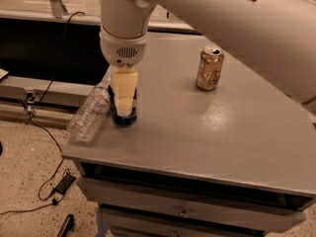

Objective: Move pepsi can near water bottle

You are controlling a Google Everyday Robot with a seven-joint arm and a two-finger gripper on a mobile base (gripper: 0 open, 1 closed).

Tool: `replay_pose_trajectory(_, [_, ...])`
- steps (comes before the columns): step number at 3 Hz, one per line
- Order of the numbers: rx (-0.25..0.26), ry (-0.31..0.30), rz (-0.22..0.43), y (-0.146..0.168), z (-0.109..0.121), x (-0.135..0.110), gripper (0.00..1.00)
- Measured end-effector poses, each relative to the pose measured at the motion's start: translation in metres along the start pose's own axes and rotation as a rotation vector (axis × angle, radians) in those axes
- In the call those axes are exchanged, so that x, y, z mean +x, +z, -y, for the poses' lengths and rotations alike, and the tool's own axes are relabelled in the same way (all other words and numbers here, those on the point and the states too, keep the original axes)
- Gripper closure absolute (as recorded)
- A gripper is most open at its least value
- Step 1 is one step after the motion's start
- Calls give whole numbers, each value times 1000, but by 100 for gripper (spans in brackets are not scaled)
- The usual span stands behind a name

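The pepsi can (122,119) stands upright on the grey table (212,137) near its left edge; only its dark blue lower part shows. My gripper (123,100) comes straight down over the can and covers its front and top. The water bottle (90,113) lies on its side at the table's left edge, cap pointing to the back, right beside the can on its left, about touching it.
A gold can (209,68) stands upright at the back right of the table. My big white arm (232,14) crosses the top of the view. Drawers (187,212) sit under the tabletop. Cables and a small device (63,182) lie on the floor at left.
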State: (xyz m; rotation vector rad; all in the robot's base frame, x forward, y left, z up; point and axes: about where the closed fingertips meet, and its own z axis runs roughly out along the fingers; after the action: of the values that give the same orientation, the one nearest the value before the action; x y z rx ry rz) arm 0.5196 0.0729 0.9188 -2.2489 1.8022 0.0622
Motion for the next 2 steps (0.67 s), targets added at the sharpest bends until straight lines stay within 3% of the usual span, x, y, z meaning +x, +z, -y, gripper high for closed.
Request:
replay_pose_trajectory(1, [2, 0, 5, 0, 0, 0, 0])
replay_pose_trajectory(2, [29, 9, 76, -3, -1, 16, 0])
